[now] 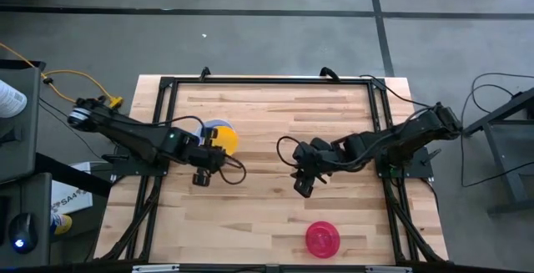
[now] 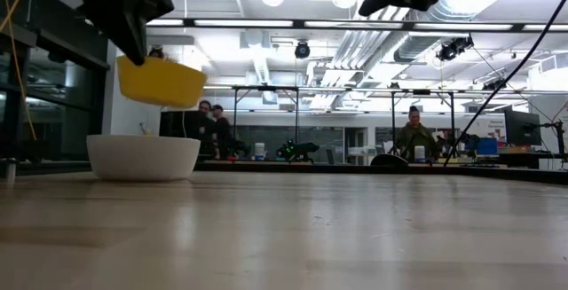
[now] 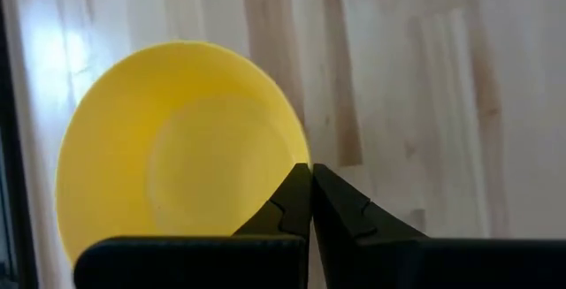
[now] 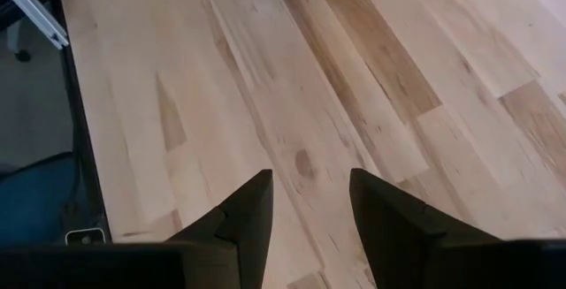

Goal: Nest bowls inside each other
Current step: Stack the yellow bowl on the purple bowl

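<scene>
Left of centre in the high view, the left claw (image 3: 309, 202) clamps the yellow bowl's (image 3: 177, 148) rim, hanging it over the white bowl (image 2: 143, 156), likely to nest it. The right claw (image 4: 309, 209) waits spread apart over bare desk (image 4: 354, 86).

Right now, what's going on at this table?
The left gripper is shut on the rim of the yellow bowl and holds it in the air above the white bowl, which sits on the wooden table; the high view shows a bit of blue there too. The yellow bowl is not yet nested. The right gripper hangs open and empty above the table's middle. A red-pink bowl sits alone near the front edge.
</scene>
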`<state>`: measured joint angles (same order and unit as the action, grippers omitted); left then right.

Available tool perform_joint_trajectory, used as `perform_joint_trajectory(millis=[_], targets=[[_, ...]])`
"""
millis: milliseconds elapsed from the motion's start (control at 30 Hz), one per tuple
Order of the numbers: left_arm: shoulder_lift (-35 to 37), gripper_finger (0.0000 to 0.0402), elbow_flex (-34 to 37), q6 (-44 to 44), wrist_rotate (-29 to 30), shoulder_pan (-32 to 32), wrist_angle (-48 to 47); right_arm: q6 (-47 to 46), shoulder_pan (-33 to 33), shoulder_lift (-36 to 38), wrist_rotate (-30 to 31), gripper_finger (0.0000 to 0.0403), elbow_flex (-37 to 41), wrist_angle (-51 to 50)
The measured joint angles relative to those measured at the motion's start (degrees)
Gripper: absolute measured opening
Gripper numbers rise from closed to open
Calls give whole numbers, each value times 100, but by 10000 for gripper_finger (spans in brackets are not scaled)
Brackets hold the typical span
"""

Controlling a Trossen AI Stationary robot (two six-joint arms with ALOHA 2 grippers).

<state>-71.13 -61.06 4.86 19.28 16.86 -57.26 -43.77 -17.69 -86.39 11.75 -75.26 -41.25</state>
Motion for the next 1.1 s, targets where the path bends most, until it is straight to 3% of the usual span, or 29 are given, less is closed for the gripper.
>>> perform_joint_trajectory(millis=[533, 1100], targets=[[605, 0, 1248, 350, 557, 0, 622, -20, 4, 0, 37, 145, 0, 228], [928, 0, 1914, 180, 729, -32, 1251, -15, 4, -4, 13, 145, 0, 605]])
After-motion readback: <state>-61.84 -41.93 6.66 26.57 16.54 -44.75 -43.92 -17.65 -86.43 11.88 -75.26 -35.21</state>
